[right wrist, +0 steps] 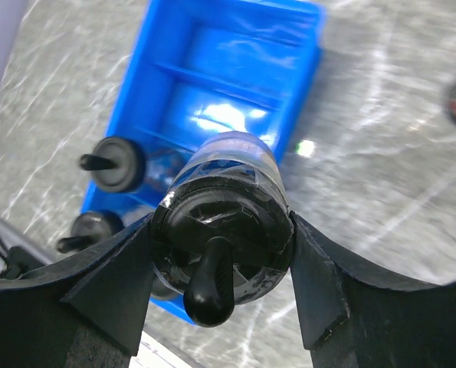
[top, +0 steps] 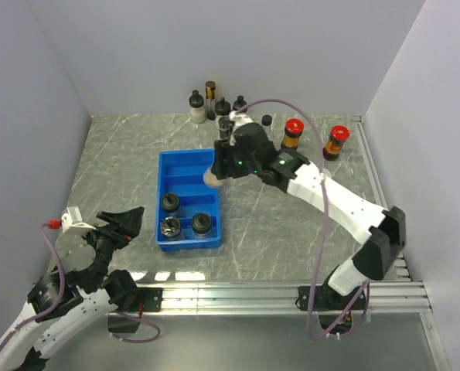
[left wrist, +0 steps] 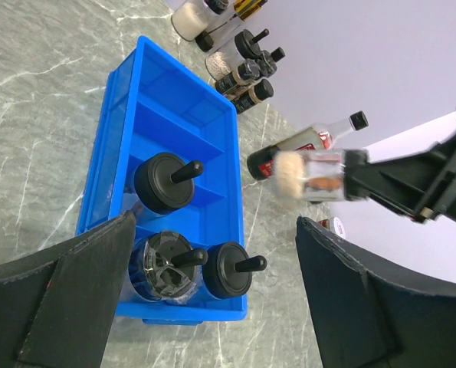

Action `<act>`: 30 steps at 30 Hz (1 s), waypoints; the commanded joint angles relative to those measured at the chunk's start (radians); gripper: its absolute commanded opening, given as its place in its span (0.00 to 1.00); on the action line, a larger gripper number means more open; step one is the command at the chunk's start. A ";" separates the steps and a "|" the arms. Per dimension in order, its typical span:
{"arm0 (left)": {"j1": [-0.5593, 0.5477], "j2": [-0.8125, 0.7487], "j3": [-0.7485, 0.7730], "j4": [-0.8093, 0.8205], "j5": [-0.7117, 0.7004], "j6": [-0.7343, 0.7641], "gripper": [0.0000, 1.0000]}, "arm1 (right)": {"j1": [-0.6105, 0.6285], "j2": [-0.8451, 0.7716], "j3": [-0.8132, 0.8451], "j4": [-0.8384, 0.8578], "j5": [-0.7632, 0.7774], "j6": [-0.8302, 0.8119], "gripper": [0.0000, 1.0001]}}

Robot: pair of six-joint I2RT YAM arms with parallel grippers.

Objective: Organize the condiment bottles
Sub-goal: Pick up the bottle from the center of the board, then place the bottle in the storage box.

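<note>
My right gripper (top: 220, 164) is shut on a black-capped glass jar (top: 212, 177) with light contents and holds it above the right wall of the blue tray (top: 161, 164). In the right wrist view both fingers (right wrist: 124, 287) press on its black knobbed cap (right wrist: 220, 230). In the left wrist view this jar (left wrist: 312, 175) hangs tilted in the air. Three black-capped jars stand in the tray's near compartments (top: 170, 202) (top: 170, 226) (top: 202, 224). Several more bottles (top: 223, 108) stand at the back wall. Two red-capped jars (top: 292, 133) (top: 336, 141) stand at the right. My left gripper (top: 125, 222) is open and empty, near the tray's near left corner.
The tray's two far compartments (left wrist: 183, 100) hold nothing. Grey walls close the table on the left, back and right. A metal rail (top: 291, 294) runs along the near edge.
</note>
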 commanded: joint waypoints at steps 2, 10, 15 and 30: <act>-0.002 -0.018 0.036 -0.010 -0.005 -0.004 0.91 | 0.053 0.074 0.132 0.030 0.009 -0.018 0.00; -0.004 -0.018 0.032 -0.008 -0.005 -0.006 0.91 | 0.125 0.157 0.145 0.033 -0.017 0.005 0.00; -0.002 -0.018 0.030 -0.011 -0.010 -0.009 0.91 | 0.139 0.177 0.116 0.052 -0.052 0.020 0.00; -0.002 -0.018 0.027 -0.008 -0.017 -0.006 0.92 | 0.173 0.278 0.099 0.021 -0.001 0.022 0.00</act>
